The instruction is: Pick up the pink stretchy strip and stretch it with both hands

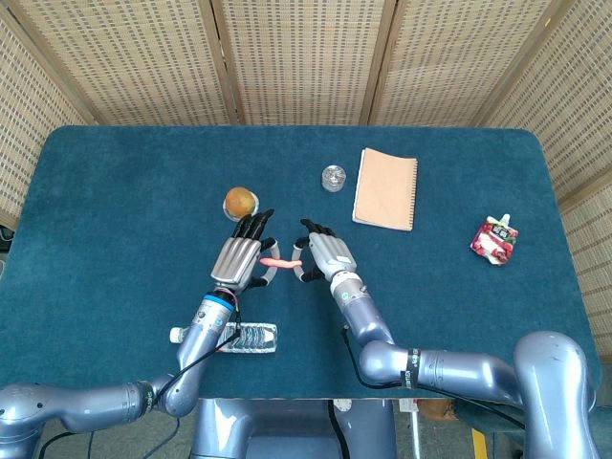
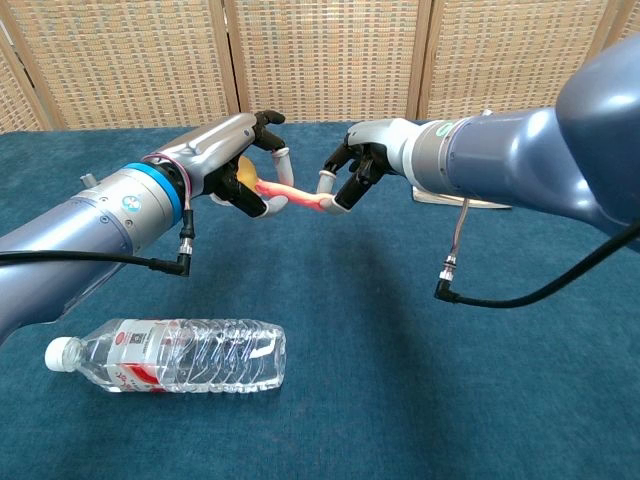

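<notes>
Head view: left hand (image 1: 238, 259) and right hand (image 1: 325, 253), raised over the dark blue felt table (image 1: 115, 210), each pinching one end of the short pink stretchy rubber strip (image 1: 280, 262) spanning between them. Round orange-brown fruit (image 1: 240, 201) just beyond left hand.

Chest view: strip (image 2: 296, 196) held clear of the table; clear plastic water bottle (image 2: 170, 355) lying beneath left arm.

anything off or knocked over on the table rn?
Only the clear plastic water bottle lies on its side near the left arm, cap on, nothing spilled. The pink stretchy strip hangs between the left hand and right hand, sagging slightly rather than taut.
</notes>
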Motion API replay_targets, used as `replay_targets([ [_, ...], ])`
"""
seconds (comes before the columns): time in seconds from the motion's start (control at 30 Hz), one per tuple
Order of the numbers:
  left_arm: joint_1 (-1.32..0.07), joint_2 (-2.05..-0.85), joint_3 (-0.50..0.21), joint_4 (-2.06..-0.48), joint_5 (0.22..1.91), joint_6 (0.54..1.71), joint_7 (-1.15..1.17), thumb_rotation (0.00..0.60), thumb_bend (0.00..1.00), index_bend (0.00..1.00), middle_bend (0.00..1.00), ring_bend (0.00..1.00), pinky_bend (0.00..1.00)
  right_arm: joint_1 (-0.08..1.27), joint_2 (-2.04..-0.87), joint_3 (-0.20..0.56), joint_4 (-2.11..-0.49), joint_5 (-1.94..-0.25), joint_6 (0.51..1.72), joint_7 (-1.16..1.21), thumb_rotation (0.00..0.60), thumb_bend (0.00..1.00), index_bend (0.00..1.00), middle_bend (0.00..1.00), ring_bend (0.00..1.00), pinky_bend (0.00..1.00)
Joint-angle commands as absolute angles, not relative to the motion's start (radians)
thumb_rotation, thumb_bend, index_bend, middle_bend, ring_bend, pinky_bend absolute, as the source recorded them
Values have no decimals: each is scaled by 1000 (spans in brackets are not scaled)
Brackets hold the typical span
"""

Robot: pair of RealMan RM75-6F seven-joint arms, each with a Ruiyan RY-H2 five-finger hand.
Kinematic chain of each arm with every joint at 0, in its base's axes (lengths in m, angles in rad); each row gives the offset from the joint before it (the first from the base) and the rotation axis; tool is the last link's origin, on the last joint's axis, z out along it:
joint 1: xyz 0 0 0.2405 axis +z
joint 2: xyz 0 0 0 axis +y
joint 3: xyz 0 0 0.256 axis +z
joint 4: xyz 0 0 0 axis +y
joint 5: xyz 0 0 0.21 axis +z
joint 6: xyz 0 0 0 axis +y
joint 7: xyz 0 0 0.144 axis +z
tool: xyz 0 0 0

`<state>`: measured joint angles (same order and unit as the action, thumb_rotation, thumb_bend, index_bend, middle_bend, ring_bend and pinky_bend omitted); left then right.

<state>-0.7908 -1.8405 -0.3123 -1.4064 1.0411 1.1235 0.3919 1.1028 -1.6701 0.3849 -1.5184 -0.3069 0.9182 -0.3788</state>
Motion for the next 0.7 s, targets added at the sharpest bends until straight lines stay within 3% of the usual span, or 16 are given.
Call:
replay_targets([
  [0.03,-791,-1843,-314,-1404,1042,1127,390,600,466,788,0,0,0,1103,-1670,385,-1519,-307,918,-378,600,718,823,119,0,0],
  [0.7,-781,-1798,-332,-1431,1044,1145,387,600,483,885,0,0,0,1085,-1639,390,-1518,-310,926,-362,600,717,824,121,0,0],
])
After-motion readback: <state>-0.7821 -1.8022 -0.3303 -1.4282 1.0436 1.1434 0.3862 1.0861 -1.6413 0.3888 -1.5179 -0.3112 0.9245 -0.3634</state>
